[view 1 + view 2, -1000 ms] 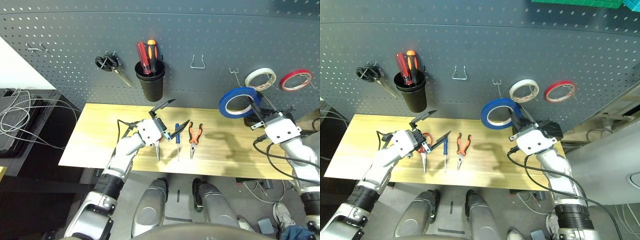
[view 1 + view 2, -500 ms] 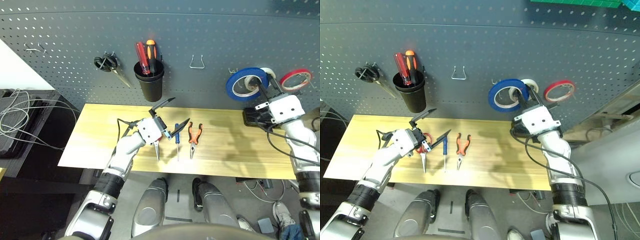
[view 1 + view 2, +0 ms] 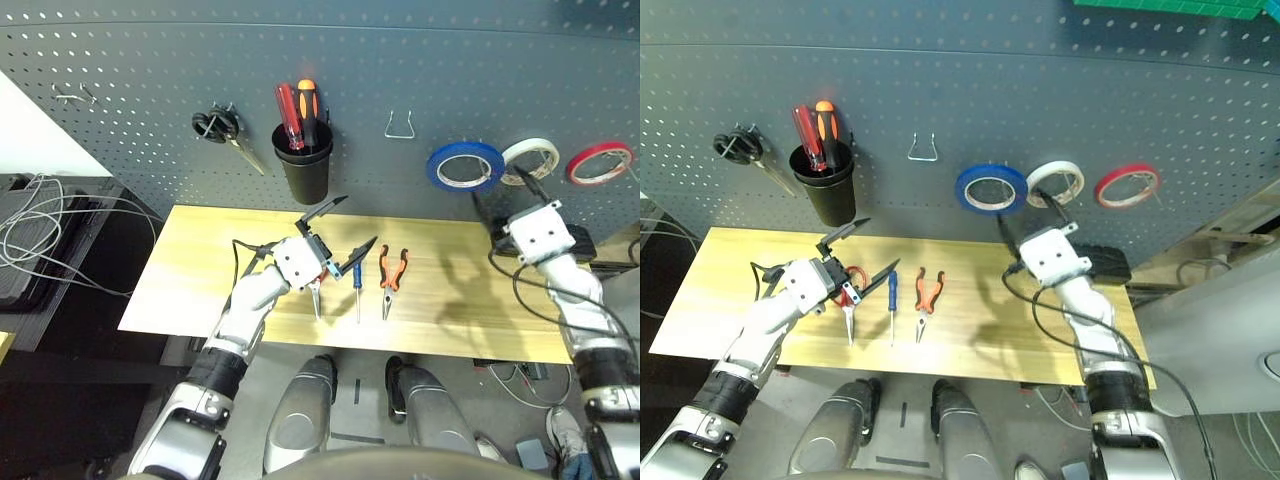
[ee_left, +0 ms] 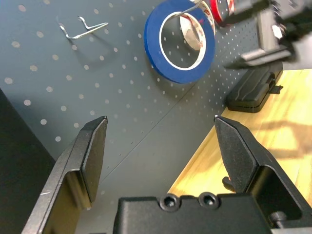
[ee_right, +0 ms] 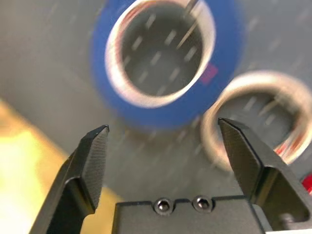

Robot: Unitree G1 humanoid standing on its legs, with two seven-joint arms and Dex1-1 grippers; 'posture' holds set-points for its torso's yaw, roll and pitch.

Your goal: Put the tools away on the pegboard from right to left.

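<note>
Since a second ago the blue tape [image 3: 465, 166] has gone from the right pincer [image 5: 163, 141] onto a hook on the pegboard [image 3: 400, 60] — it now hangs just left of the white tape [image 3: 529, 158], and the right pincer has backed off below it, spread and empty.

Left pincer [image 3: 337, 228] hovers spread over the scissors [image 3: 316, 288], pinching nothing.

Step in hand, as I read it: right arm clears the tape, then goes for the pliers [image 3: 390, 278], the rightmost tool left on the surface [image 3: 200, 270].
- Pull straight back from the board so a finger doesn't snag the ring off the hook.
- Take the pliers by the handles, jaw end down — the bare wire hook [image 3: 401, 124] looks like the target.
- Keep the left arm parked; the screwdriver [image 3: 356, 284] lies just beside the pliers and is easy to knock.

Count:
- Tape rings on the board: three — blue, white, red [image 3: 600, 161].
- Tools on the surface: three — scissors, screwdriver, pliers.
- Screwdrivers in the black cup [image 3: 306, 168]: two.
- Black scissors [image 3: 225, 133] hung far left: one.
- Black box [image 3: 1098, 264] on the surface by the right arm: one.
</note>
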